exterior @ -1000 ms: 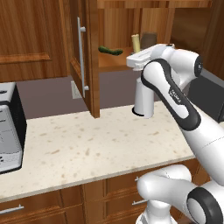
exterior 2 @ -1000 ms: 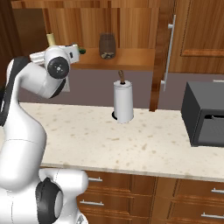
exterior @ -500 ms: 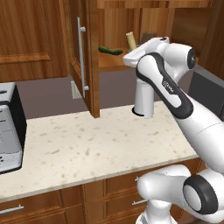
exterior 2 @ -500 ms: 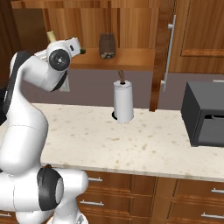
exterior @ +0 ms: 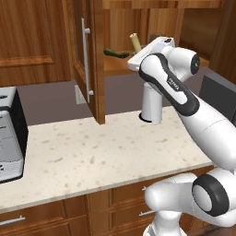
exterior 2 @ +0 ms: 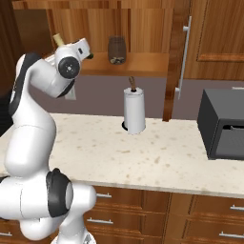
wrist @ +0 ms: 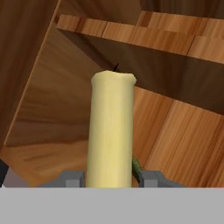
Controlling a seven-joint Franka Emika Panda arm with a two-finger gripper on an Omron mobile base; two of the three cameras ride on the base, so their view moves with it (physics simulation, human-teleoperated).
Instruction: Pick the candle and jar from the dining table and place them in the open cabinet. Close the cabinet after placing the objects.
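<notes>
Hand view puts the candle (wrist: pixel 111 131) dead centre, upright between the two grey fingertips (wrist: pixel 70 178) of the pincer (wrist: pixel 111 179), which is closed part-way on its lower end. A small dark wick shows at the top. Behind it lie the wooden walls and a shelf edge of the cabinet (wrist: pixel 52 109), with a sliver of something green just beside the candle's base.

Left base view, from the near edge back: the speckled bench (exterior: pixel 92 152) carries a grey appliance (exterior: pixel 9 138) at far left and a white paper-towel roll (exterior: pixel 152 103) near the back. Above the roll the arm reaches up into the open cabinet (exterior: pixel 97 60), its door swung out with the silver handle facing forward. The candle (exterior: pixel 135 43) sticks up tilted above the hand, over the cabinet's lower shelf, where a green item (exterior: pixel 116 53) lies.

Right base view shows the jar (exterior 2: pixel 116 49) standing on that same shelf, well to the right of the candle (exterior 2: pixel 58 38), and a dark box (exterior 2: pixel 221 125) on the bench at right.
</notes>
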